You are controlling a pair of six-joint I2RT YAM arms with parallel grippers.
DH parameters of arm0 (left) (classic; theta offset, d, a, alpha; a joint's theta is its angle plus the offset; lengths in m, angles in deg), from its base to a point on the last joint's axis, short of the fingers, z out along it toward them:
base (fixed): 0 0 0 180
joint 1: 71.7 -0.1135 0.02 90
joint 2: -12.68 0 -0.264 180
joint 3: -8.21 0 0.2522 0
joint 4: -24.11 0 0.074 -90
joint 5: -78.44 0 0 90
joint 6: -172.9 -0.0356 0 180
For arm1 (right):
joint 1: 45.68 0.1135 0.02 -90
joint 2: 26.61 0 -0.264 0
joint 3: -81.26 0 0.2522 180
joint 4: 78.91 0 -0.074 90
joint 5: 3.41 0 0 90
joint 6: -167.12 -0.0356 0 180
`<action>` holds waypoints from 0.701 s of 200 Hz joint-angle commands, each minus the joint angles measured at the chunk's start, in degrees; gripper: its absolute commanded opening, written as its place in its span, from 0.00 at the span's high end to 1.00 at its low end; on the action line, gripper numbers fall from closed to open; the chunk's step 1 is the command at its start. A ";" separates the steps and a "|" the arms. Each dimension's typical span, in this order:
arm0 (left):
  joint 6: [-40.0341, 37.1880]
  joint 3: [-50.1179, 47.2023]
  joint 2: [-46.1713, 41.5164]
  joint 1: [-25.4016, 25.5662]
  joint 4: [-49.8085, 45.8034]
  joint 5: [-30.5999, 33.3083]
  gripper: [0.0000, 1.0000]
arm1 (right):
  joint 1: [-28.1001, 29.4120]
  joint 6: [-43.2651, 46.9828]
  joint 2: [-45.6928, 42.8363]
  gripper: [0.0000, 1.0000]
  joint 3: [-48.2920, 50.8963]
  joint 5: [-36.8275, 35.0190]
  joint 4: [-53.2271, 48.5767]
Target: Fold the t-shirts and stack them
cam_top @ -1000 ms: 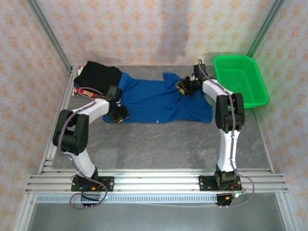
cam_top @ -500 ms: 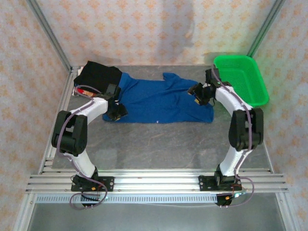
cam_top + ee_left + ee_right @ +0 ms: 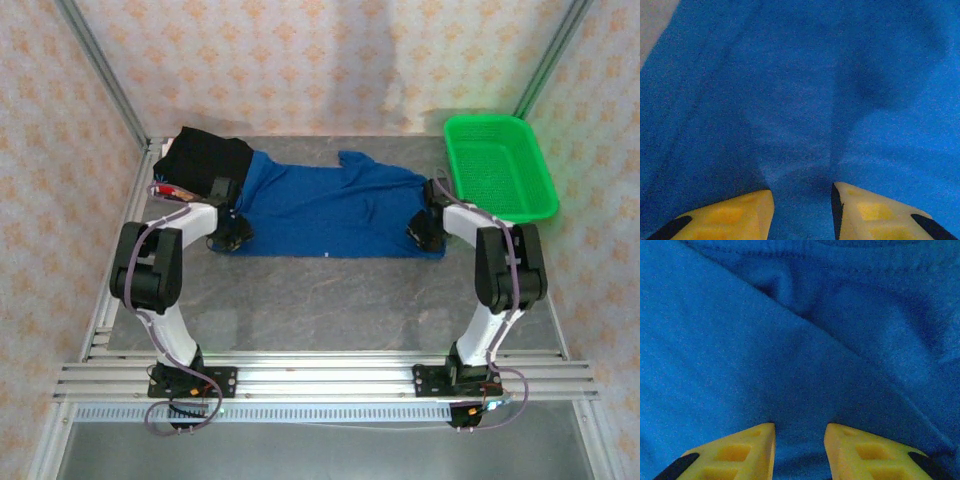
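A royal blue t-shirt lies spread flat across the middle of the table, plain side up. A black t-shirt lies folded at the far left, touching the blue one's left end, and a bit of red-patterned cloth peeks out beneath it. My left gripper is down on the blue shirt's near left corner. My right gripper is down on its near right corner. In the left wrist view the gripper stands open with blue cloth puckered in the gap. The right wrist view shows that gripper also open over the blue cloth.
A green plastic basket stands at the far right, close beside the right arm. The grey tabletop lies bare between the shirt and the arm bases. Metal frame posts and patterned walls enclose the table.
My right gripper has swung from the shirt's far right shoulder area down to its near right corner. My left gripper has shifted slightly left and away along the shirt's left edge.
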 commanded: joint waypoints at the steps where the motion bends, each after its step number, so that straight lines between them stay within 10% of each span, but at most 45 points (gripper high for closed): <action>1: 1.89 -7.51 -2.07 -0.14 -5.96 2.12 0.62 | 0.16 -2.04 -5.35 0.66 5.90 -6.60 -8.04; 93: 8.81 -21.68 -16.51 2.70 -14.89 0.17 0.60 | 0.19 -2.78 -22.30 0.65 20.32 -11.70 -20.34; 140: 11.54 -19.24 -23.27 4.47 -21.10 0.05 0.43 | 0.19 -2.95 -27.52 0.62 21.36 -10.40 -20.62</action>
